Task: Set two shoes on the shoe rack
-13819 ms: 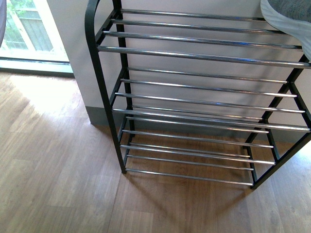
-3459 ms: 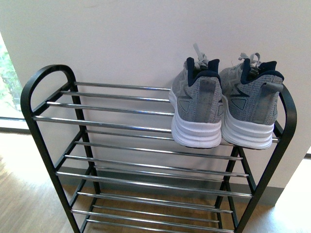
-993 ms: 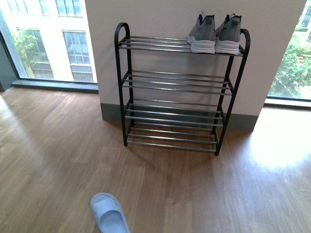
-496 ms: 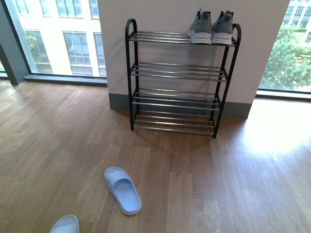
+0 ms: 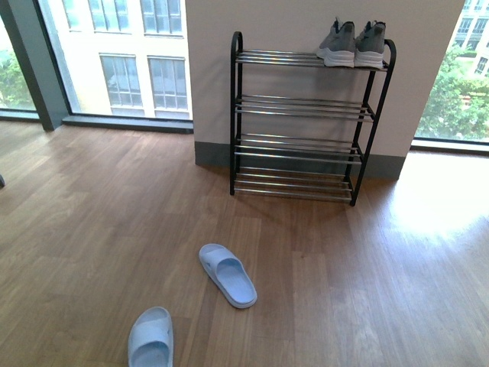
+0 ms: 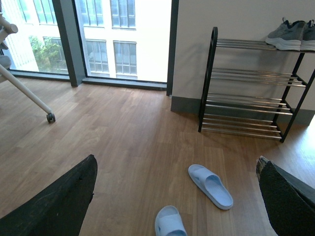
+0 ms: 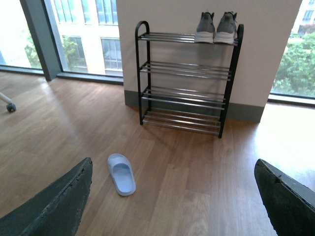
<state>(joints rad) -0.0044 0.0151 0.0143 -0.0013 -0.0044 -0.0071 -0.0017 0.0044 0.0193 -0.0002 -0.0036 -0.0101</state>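
The two shoes, grey knit sneakers with white soles (image 5: 338, 43) (image 5: 370, 44), stand side by side, heels outward, at the right end of the top tier of the black shoe rack (image 5: 234, 115) against the far wall. Both wrist views show them there too (image 6: 286, 37) (image 7: 205, 28). My left gripper (image 6: 176, 164) is open above bare floor, far from the rack (image 6: 206, 83). My right gripper (image 7: 172, 167) is open as well, holding nothing, with the rack (image 7: 139, 73) well ahead of it. Neither gripper appears in the front view.
Two pale blue slippers (image 5: 227, 274) (image 5: 150, 340) lie on the wood floor between me and the rack. A white leg on a caster (image 6: 50, 117) stands off to the left. Tall windows flank the wall behind the rack.
The view has drawn further back from the rack, which now sits smaller and more to the right. More of the second slipper has come into view. The sneakers have stayed on the top tier.
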